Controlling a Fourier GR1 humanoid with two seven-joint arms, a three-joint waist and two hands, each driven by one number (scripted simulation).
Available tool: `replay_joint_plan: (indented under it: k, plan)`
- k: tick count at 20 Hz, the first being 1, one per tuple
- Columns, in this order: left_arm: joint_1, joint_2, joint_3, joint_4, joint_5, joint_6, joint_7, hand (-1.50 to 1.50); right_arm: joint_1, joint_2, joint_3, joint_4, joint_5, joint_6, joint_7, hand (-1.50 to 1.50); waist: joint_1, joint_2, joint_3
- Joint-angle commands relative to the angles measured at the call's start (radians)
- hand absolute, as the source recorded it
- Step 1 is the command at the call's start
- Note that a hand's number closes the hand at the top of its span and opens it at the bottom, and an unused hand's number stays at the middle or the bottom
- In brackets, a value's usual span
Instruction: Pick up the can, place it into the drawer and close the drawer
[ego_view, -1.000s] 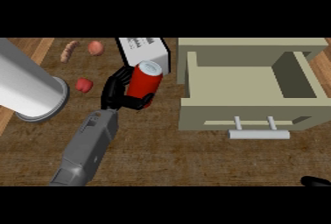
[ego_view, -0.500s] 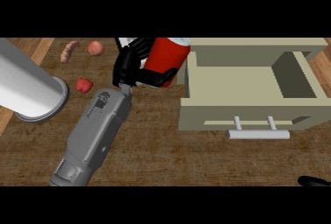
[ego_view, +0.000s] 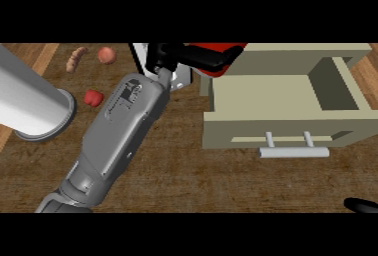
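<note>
One left hand (ego_view: 184, 56) curls round the red can (ego_view: 218, 59), held up near the open drawer's (ego_view: 284, 95) left wall.

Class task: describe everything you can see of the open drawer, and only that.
The drawer is a beige box, seemingly painted wood, pulled open, its hollow showing nothing inside. A pale grey bar handle on two posts sits on its front panel, which faces the view's lower edge. It fills the upper right. The red can, held in the left hand, overlaps its upper left corner.
</note>
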Motion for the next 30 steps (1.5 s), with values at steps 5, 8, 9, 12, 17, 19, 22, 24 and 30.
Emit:
replay_joint_plan:
  k: [5, 8, 9, 12, 17, 19, 22, 24, 30]
  plan:
    - [-0.236, -0.002, 0.019, 0.137, 0.024, 0.038, 0.094, 1.5, 0.019, 0.029, 0.028, -0.025, 0.032, -0.019, 0.01, -1.5, -0.008, 0.002, 0.0]
    - [-0.329, -0.002, -0.018, 0.247, 0.068, 0.08, 0.076, 1.5, -0.06, -0.004, 0.025, 0.048, 0.03, -0.016, -0.003, -1.5, -0.018, 0.007, 0.001]
    - [-0.375, -0.002, -0.022, 0.283, 0.069, 0.095, 0.097, 1.5, -0.034, -0.004, 0.013, 0.015, 0.023, -0.012, -0.001, -1.5, -0.027, 0.008, 0.001]
    - [-0.409, -0.002, -0.066, 0.352, 0.123, 0.104, 0.058, 1.5, -0.05, 0.014, 0.062, -0.013, 0.058, -0.027, 0.015, -1.5, -0.037, 0.011, 0.001]
    - [-0.474, -0.002, -0.108, 0.421, 0.17, 0.145, 0.05, 1.5, -0.001, -0.015, -0.026, -0.007, -0.043, 0.02, -0.015, -1.5, -0.047, 0.009, 0.002]
    - [-0.514, -0.002, -0.096, 0.508, 0.183, 0.133, 0.027, 1.5, -0.047, -0.016, 0.022, -0.037, -0.002, -0.009, 0.053, -1.5, -0.065, 0.018, 0.002]
    - [-0.565, -0.002, -0.152, 0.525, 0.218, 0.169, 0.057, 1.5, -0.046, -0.01, 0.038, -0.03, 0.003, -0.001, 0.032, -1.5, -0.076, 0.018, 0.002]
    - [-0.554, -0.002, -0.17, 0.563, 0.213, 0.182, 0.007, 1.5, -0.12, -0.026, 0.043, 0.022, 0.021, -0.023, 0.047, -1.5, -0.075, 0.027, 0.003]
    - [-0.581, -0.002, -0.194, 0.611, 0.261, 0.275, 0.001, -1.5, -0.073, -0.032, 0.044, -0.017, 0.011, -0.003, 0.069, -1.5, -0.089, 0.024, 0.003]
